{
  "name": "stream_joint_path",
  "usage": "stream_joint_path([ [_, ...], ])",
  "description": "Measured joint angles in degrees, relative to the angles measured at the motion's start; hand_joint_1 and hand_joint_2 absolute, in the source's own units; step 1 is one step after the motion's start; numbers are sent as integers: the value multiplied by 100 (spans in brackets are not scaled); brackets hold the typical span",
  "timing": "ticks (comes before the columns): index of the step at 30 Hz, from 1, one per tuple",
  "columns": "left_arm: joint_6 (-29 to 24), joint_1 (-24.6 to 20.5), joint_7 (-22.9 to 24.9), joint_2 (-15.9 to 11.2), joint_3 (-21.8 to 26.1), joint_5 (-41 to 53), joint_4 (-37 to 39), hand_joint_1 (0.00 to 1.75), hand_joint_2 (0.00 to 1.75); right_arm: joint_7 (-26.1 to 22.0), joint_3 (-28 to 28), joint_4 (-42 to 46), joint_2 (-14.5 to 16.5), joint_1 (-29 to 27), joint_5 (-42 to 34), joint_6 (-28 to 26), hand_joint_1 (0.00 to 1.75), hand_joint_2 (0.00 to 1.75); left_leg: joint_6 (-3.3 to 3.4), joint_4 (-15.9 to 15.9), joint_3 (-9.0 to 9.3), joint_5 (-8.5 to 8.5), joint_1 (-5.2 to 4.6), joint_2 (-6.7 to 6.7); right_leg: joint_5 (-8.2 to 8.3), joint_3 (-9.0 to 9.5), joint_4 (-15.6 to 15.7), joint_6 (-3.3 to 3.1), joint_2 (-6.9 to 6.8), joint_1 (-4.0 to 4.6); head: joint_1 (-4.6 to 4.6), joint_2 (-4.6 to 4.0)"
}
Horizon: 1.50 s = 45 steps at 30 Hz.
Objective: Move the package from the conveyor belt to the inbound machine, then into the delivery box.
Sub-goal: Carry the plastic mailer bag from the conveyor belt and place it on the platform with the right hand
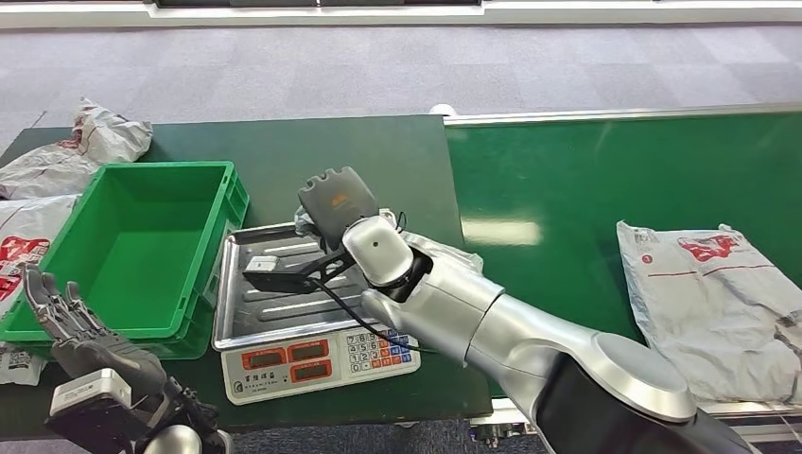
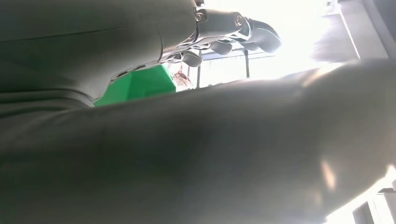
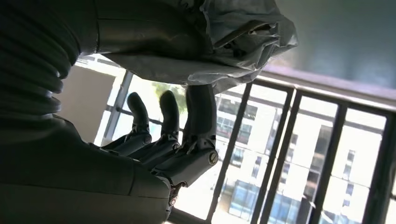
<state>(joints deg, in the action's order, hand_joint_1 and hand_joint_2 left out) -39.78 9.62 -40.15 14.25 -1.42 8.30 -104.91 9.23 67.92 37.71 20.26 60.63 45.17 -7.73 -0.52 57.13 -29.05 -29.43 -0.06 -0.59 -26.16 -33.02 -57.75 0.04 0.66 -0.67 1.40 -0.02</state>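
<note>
The grey package (image 3: 233, 42) sits crumpled in the right hand (image 1: 345, 213), held over the far part of the scale's steel tray (image 1: 274, 312); in the head view only a scrap of it shows at the hand's edges, while the right wrist view shows its creased plastic pressed against the thumb side with the dark fingers (image 3: 198, 116) open and apart beneath it, so the fingers are not clamped on the package. The scale (image 1: 317, 364), with its red displays and keypad, stands at the near edge of the dark green worktop (image 1: 378, 151), just beside the green crate (image 1: 142, 251), which stands to its left near the worktop's left edge. Several more grey mail bags (image 1: 76, 151) lie past the crate at the worktop's left edge and far-left corner. To the right, on the green conveyor belt (image 1: 586, 180), another grey package (image 1: 719, 303) lies flat near the belt's near edge. The left hand (image 1: 80, 336) hovers at the crate's near-left corner, its fingers (image 1: 47, 298) straight, apart and holding nothing.
</note>
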Motion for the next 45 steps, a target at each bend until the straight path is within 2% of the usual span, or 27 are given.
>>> stream_joint_path([
  [5, 0, 10, 0, 19, 24, 91, 22, 0, 0, -181, 158, -644, 0, -60, -200, -31, 0, 175, 0, 0, 0, 0, 0, 2, 0, -3, 0, 0, 1, 1, 0, 0],
  [9, 0, 7, 0, 22, 27, 78, 51, 0, 0, -311, 218, -942, 0, -69, -203, -5, 0, 0, 0, 0, 1, 0, 1, 5, 1, -4, 0, 0, 2, 2, 0, 0],
  [11, 0, 8, 0, 24, 29, 49, 52, 0, 0, -353, 245, -1014, 0, -69, -199, 49, 0, 0, -1, 0, 0, 0, 2, 6, 1, -4, 0, 0, 2, 3, 0, 0],
  [15, 0, 11, 0, 27, 40, 24, 51, 0, 0, -394, 320, -1064, 1, -70, -197, 71, 0, 175, -1, 0, 0, 0, 2, 7, 1, -4, 0, -1, 4, 3, 0, 0],
  [16, 0, 12, 0, 28, 43, 22, 50, 0, 0, -400, 331, -1071, 1, -70, -215, 67, 0, 175, -1, 0, 0, 0, 2, 7, 1, -4, 0, -1, 4, 3, 0, 0],
  [20, 0, 15, 0, 29, 49, -11, 42, 0, 0, -396, 343, -1119, 0, -69, -288, 50, 0, 0, -1, 0, 0, 0, 2, 6, 1, -3, 0, -1, 4, 3, 0, 0],
  [23, 0, 18, 0, 29, 53, -27, 29, 0, 0, -283, 348, -1185, 0, -68, -341, 27, 0, 0, -1, 0, 0, 0, 2, 6, 1, -3, 0, -1, 4, 3, 1, 0],
  [27, 0, 21, 0, 31, 62, -25, 26, 0, 0, -166, 348, -1312, 0, -66, -456, 78, 0, 175, -1, 0, 0, 0, 2, 6, 1, -3, 0, -1, 4, 3, 0, 0],
  [32, 0, 28, 0, 38, 89, 23, 25, 0, 0, 204, 342, -1509, 0, -73, -661, 536, 0, 175, -1, 0, 0, 1, 2, 5, 1, -3, 0, -1, 4, 3, 0, 0],
  [33, 0, 29, 0, 41, 99, 42, 24, 0, 0, 346, 342, -1552, 0, -82, -695, 702, 8, 175, -1, 0, 0, 1, 2, 5, 1, -3, 0, -1, 4, 3, 0, 0],
  [36, 0, 33, 0, 49, 132, 106, 24, 0, 0, 635, 342, -1659, 0, -157, -809, 1144, 139, 175, -1, 0, 1, 1, 2, 6, 1, -4, 0, -1, 4, 3, 0, 0],
  [37, 0, 34, 0, 51, 139, 125, 24, 0, 0, 669, 342, -1686, 0, -191, -835, 1227, 175, 175, -1, 0, 1, 0, 2, 7, 1, -4, 0, -1, 4, 3, 0, 0],
  [45, 0, 43, 0, 60, 171, 168, 13, 0, 0, 735, 342, -1813, 0, -315, -862, 1293, 175, 175, -1, 0, 1, 0, 2, 8, 1, -4, 0, -1, 4, 3, 0, 0],
])
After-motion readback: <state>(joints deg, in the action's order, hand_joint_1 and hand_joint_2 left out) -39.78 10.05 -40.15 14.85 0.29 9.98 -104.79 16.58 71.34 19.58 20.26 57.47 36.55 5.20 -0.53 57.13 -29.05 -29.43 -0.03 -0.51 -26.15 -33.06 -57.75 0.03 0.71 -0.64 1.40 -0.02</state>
